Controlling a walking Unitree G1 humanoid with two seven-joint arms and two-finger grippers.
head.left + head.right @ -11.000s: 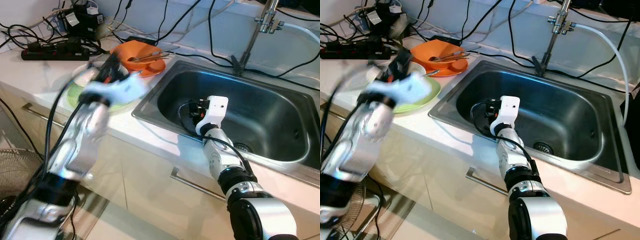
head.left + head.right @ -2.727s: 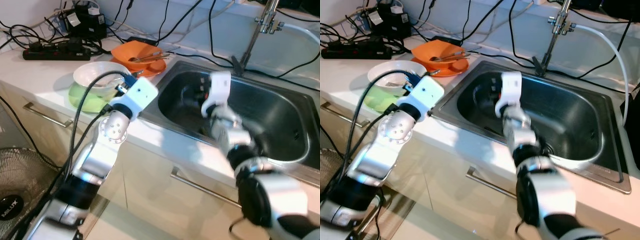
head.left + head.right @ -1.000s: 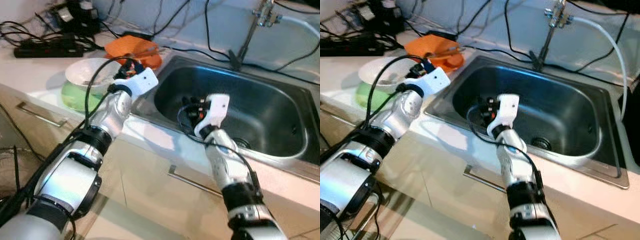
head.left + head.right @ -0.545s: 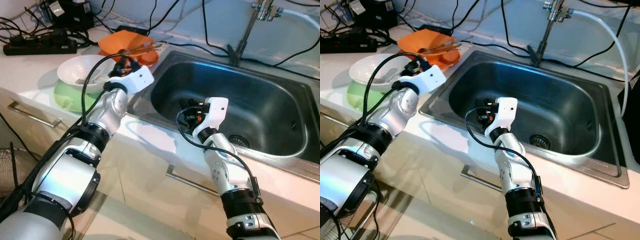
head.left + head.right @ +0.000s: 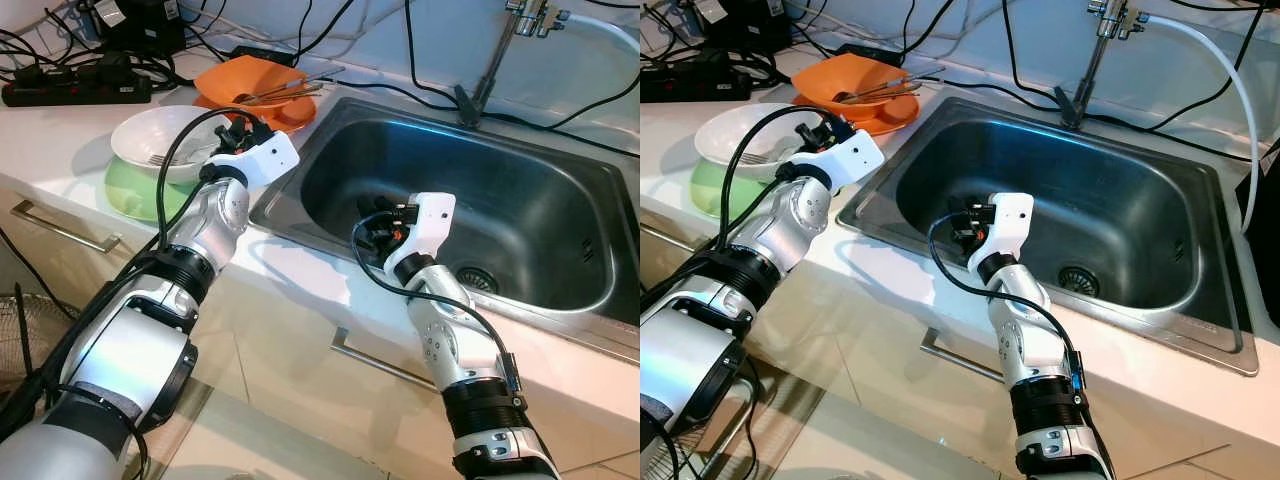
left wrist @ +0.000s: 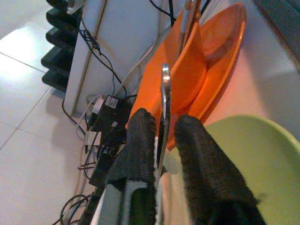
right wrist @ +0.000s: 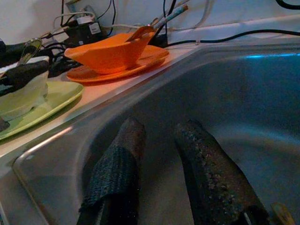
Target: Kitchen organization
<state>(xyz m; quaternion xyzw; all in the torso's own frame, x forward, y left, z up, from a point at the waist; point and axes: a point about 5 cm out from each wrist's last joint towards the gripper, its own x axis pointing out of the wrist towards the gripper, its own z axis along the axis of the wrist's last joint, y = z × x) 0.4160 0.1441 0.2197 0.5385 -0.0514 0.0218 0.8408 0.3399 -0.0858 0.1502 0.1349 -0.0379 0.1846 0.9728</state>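
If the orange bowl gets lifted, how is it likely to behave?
The orange bowl looks like thin plastic, so it is probably light and stiff. The utensils lean out over its rim, so tilting it could spill them.

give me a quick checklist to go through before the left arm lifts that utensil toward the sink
1. Left tool gripping the metal utensil: ok, handle sits between the fingers.
2. Which utensil it is: cannot tell, the working end is hidden.
3. White bowl steady on the green plate: ok, upright.
4. Orange bowl beside the grip: not ok, close by, with utensils resting across it.
5. Sink free to receive: ok, basin bare, though the right tool hangs inside it, open and holding nothing.
6. Cables on the counter: ok, lying behind the dishes.
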